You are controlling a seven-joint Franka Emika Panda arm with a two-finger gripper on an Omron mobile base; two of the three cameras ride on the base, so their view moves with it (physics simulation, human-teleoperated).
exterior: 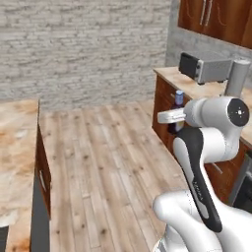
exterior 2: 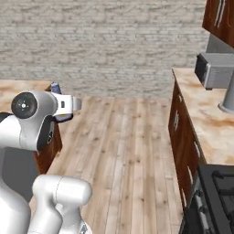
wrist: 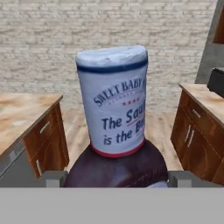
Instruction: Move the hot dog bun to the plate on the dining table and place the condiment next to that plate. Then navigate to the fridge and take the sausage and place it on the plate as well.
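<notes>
The condiment bottle (wrist: 114, 118) fills the centre of the hand view, its dark body pinched between the fingers of the gripper (wrist: 114, 178), carried above the wooden floor (exterior: 103, 162). It looks rigid, smooth and fairly light, probably slippery; a hold low on the wide body seems safest.

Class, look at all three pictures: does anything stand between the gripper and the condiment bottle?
No. In the hand view the condiment sits directly between the two fingertips, nothing in front of it. From the left base view its cap shows above the gripper. The blue plate isn't visible, so that path can't be judged.
</notes>
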